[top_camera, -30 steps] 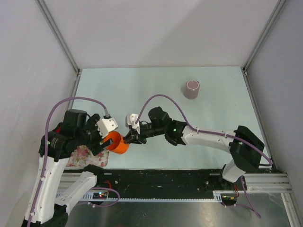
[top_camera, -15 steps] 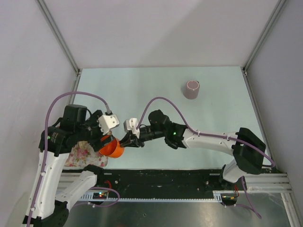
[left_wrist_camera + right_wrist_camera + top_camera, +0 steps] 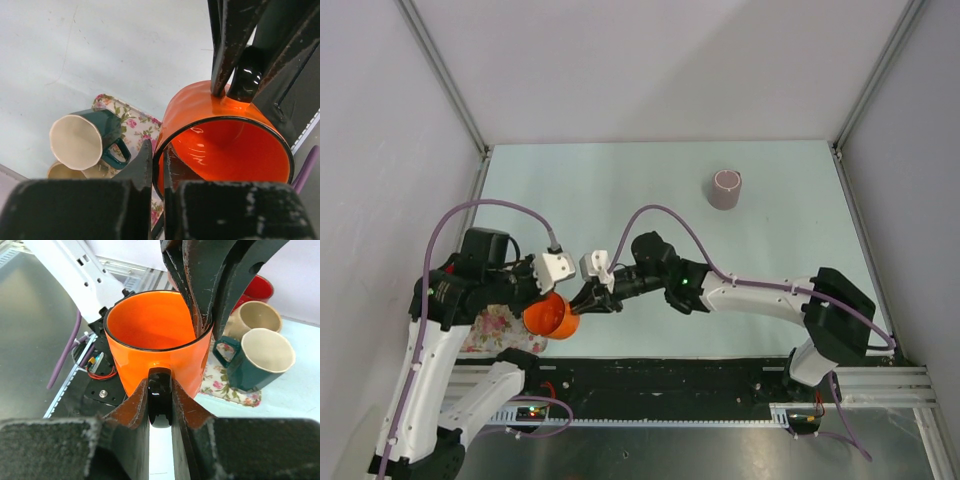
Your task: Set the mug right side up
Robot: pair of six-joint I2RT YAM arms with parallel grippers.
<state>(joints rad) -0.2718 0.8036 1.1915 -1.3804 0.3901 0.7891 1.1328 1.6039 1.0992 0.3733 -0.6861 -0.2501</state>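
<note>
The orange mug (image 3: 550, 318) hangs tilted in the air over the table's near left edge, its mouth turned up and to the left. My right gripper (image 3: 160, 390) is shut on the mug's black handle (image 3: 160, 402). My left gripper (image 3: 157, 152) is shut on the mug's rim, one finger inside the wall and one outside. In the left wrist view the orange mug (image 3: 220, 145) fills the right half. The right wrist view looks into the orange mug (image 3: 150, 335) from the handle side, with the left fingers (image 3: 205, 285) coming down over its far rim.
A floral cloth (image 3: 485, 330) lies at the near left under the left arm. On it are a dark green mug (image 3: 255, 360), a beige mug (image 3: 255, 317) and a red mug (image 3: 260, 287). A mauve mug (image 3: 724, 189) stands at the far right. The metal rail (image 3: 720, 375) runs along the near edge.
The left gripper has gone from open to shut on the mug's rim. The mug, held by the handle in the right gripper, has moved down-left and tipped.
</note>
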